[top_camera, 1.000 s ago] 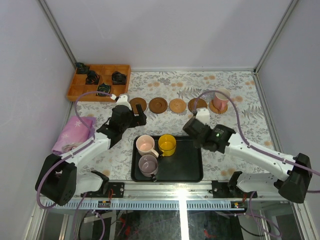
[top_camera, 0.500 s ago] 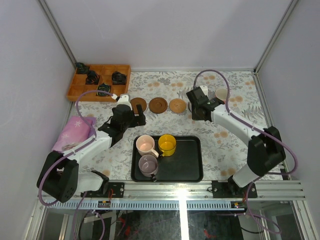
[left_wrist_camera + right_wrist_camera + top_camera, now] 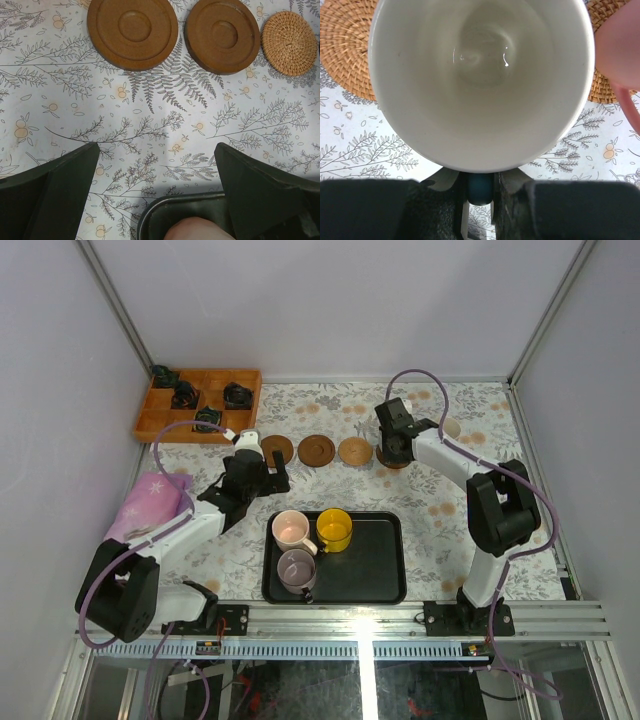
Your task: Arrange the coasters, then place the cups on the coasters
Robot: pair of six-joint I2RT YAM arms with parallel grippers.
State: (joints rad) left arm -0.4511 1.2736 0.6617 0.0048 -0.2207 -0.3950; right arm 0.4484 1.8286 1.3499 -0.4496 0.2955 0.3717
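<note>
My right gripper (image 3: 392, 446) is shut on the blue handle (image 3: 480, 187) of a white cup (image 3: 480, 80). It holds the cup over a wooden brown coaster (image 3: 345, 50) at the fourth place in the row. I cannot tell whether the cup rests on it. Beside it a cup showing pink (image 3: 620, 45) stands on the last coaster (image 3: 605, 80). Three bare coasters (image 3: 316, 451) lie further left; two wooden ones (image 3: 132, 27) and a woven one (image 3: 290, 36) show in the left wrist view. My left gripper (image 3: 156, 146) hangs open and empty just beyond the black tray (image 3: 370, 565), which holds the pale pink cup (image 3: 290, 530), the yellow cup (image 3: 334, 529) and the mauve cup (image 3: 297, 568).
A wooden compartment box (image 3: 160, 423) with small black objects stands at the back left. A pink cloth (image 3: 150, 505) lies left of my left arm. Walls close in the table on three sides.
My right arm has swung from beside the tray to the coaster row, carrying the white cup to the fourth coaster. The left arm has hardly moved.
</note>
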